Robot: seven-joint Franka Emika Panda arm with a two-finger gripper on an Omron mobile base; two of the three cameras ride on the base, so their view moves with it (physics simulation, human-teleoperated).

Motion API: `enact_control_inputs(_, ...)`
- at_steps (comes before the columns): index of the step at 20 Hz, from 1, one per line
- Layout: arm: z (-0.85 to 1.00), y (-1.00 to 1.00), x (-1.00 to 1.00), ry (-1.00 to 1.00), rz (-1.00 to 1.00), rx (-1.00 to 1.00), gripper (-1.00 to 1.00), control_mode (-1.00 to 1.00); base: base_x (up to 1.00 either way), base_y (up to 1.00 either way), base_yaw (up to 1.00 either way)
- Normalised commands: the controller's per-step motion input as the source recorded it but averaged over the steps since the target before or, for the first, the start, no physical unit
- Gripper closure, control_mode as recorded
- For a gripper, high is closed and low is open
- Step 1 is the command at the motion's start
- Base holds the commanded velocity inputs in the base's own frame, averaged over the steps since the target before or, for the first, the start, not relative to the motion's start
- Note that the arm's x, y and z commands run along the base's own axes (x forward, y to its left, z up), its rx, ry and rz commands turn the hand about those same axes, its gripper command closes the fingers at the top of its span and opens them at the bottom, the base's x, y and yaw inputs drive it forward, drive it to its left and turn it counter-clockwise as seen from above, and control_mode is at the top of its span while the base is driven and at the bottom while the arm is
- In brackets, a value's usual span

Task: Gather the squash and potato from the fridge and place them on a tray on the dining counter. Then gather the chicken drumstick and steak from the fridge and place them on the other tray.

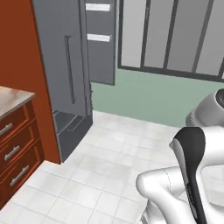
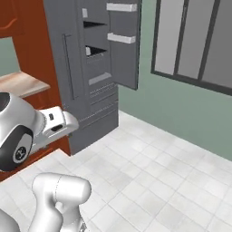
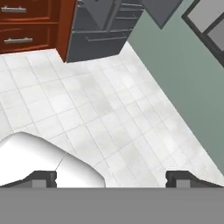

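Fingers (image 3: 43, 178) stood wide apart, gripping nothing, over the white tiled floor (image 1: 105, 175). Left stood red-brown drawers (image 1: 15, 151) under a marbled counter (image 1: 13, 98); next came the fridge (image 2: 86, 77), its right door (image 2: 124, 43) open, then a green wall (image 2: 181, 113) with windows (image 2: 195, 41).

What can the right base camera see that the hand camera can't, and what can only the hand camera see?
Right base view alone: the fridge's open door with its white door bins, and black shelves inside.

Hand view alone: the gripper, with its fingers spread wide and nothing between them, and the wooden drawers with metal handles.

Both: the grey fridge, the white tiled floor and the green wall.
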Motion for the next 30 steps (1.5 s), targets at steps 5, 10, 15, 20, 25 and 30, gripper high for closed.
enact_control_inputs(5,0.0,0.0,0.0,0.0,0.0,0.0,-1.0,1.0,0.46,-0.85,0.35)
enact_control_inputs(10,0.0,0.0,0.0,0.0,0.0,0.0,-1.0,1.0,0.4,-0.9,0.36)
enact_control_inputs(15,0.0,0.0,0.0,0.0,0.0,0.0,-1.0,1.0,0.39,-0.89,0.35)
enact_control_inputs(20,0.0,0.0,0.0,0.0,0.0,0.0,-1.0,1.0,0.39,-0.87,0.35)
enact_control_inputs(25,0.0,0.0,0.0,0.0,0.0,0.0,-1.0,1.0,0.4,-0.77,0.35)
enact_control_inputs(30,0.0,0.0,0.0,0.0,0.0,0.0,-1.0,1.0,0.5,-0.53,0.28)
